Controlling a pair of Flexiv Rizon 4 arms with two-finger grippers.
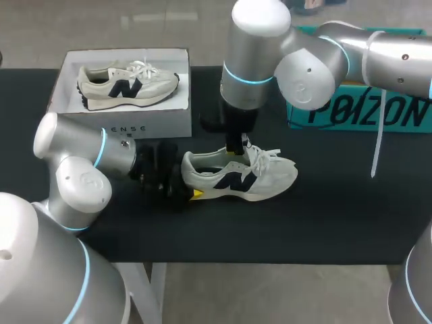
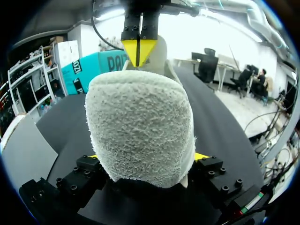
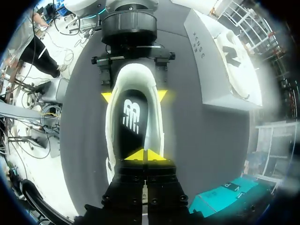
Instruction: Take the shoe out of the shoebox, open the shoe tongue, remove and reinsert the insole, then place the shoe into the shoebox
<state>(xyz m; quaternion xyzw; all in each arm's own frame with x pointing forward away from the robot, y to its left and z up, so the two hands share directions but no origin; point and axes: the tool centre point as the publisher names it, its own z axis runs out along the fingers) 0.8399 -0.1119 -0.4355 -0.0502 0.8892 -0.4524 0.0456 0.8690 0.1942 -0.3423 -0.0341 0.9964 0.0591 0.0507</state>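
A pale grey shoe [image 1: 239,177] with a dark logo lies on its sole on the black table, toe pointing right. My left gripper [image 1: 178,182] holds its heel [image 2: 140,126], one yellow-tipped finger pressing on each side [image 3: 134,96]. My right gripper [image 1: 237,152] comes down from above into the shoe's mouth. Its yellow tips are shut together [image 3: 143,154] at the front end of the opening, by the tongue [image 2: 161,51]. The dark insole [image 3: 132,117] lies inside the shoe. Whether the right tips pinch anything is hidden.
The open white shoebox [image 1: 155,125] stands at the back left with a second matching shoe [image 1: 125,84] inside. A teal box [image 1: 364,115] sits at the back right under my right arm. Black table shows in front of the shoe.
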